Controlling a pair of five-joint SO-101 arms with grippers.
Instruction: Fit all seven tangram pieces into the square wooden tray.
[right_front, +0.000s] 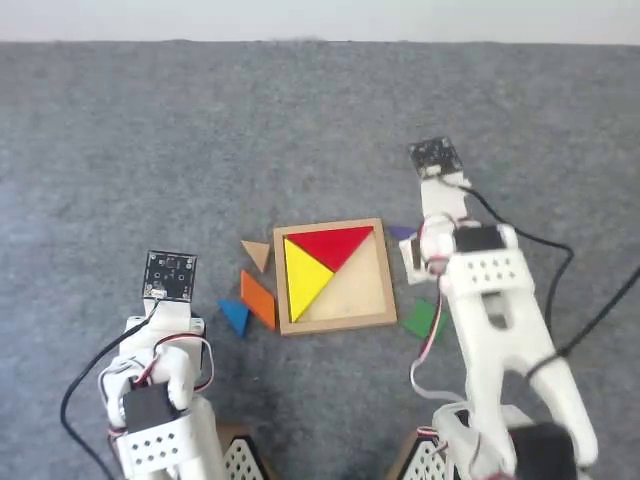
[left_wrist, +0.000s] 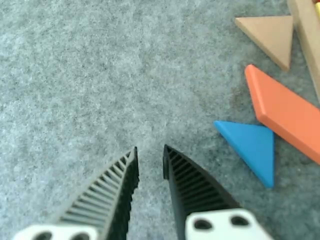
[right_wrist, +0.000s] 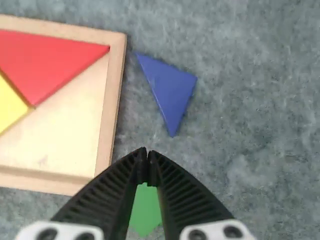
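While the left tool (left_wrist: 150, 155) hangs low over the grey tabletop (right_front: 150, 150), its fingers stand a narrow gap apart with nothing between them. Ahead of it and off to its right lies a blue triangle (left_wrist: 250, 147), the nearest piece to its tips. Just beyond that is an orange piece (left_wrist: 285, 112), long and slanted, its corner touching or almost touching the blue one. Farther out still we see a tan triangle (left_wrist: 270, 32), close beside the tray (left_wrist: 307, 30). All three loose pieces lie between this tool and the tray's rim.

The right tool (right_wrist: 147, 152) has its tips pressed together and grips nothing. The tray sits just to its left, the raised rim standing between the tips and the bare wooden floor. Inside, a red triangle (right_wrist: 45, 60) and a yellow triangle (right_wrist: 10, 105) lie flat and meet along one edge on the side of the tray farther from this tool. Straight ahead of the tips a navy triangle (right_wrist: 170, 95) rests on the tabletop, near the rim but apart from it. Behind the tips, under the fingers, we glimpse a green piece (right_wrist: 146, 210) lying flat, partly hidden by them.
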